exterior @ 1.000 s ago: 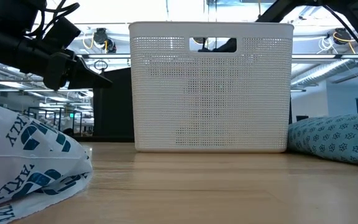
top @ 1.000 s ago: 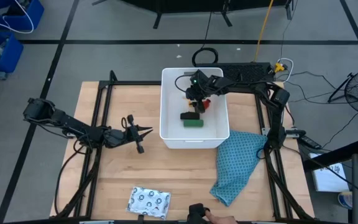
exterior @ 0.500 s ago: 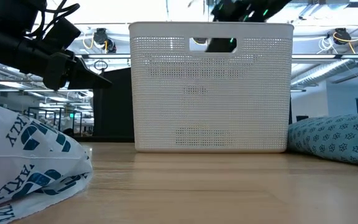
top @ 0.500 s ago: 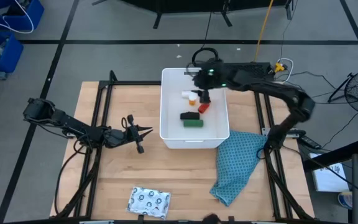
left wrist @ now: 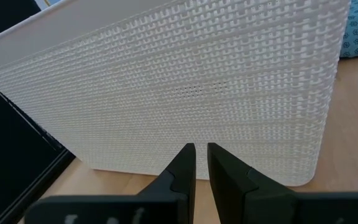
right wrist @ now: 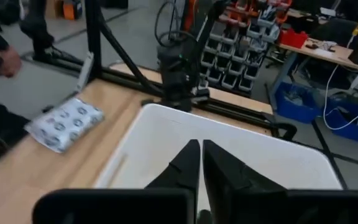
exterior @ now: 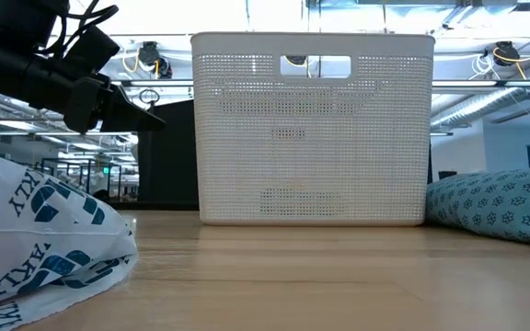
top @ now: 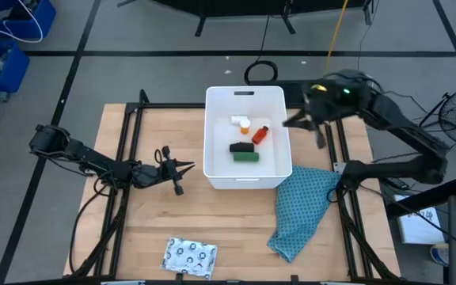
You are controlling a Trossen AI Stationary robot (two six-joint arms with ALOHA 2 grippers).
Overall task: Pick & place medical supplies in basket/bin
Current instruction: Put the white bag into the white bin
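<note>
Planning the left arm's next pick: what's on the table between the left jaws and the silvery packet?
Bare wood only. In the high view, nothing lies between the left gripper and the silvery packet near the front edge.

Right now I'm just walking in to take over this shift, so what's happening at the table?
The robot is sorting medical supplies into the white bin. A red bottle, black block, green block and orange vial lie inside. The right gripper is beside the bin's right wall, shut and empty. The left gripper waits, slightly open, left of the bin. The silvery packet lies on the table's near edge.
</note>
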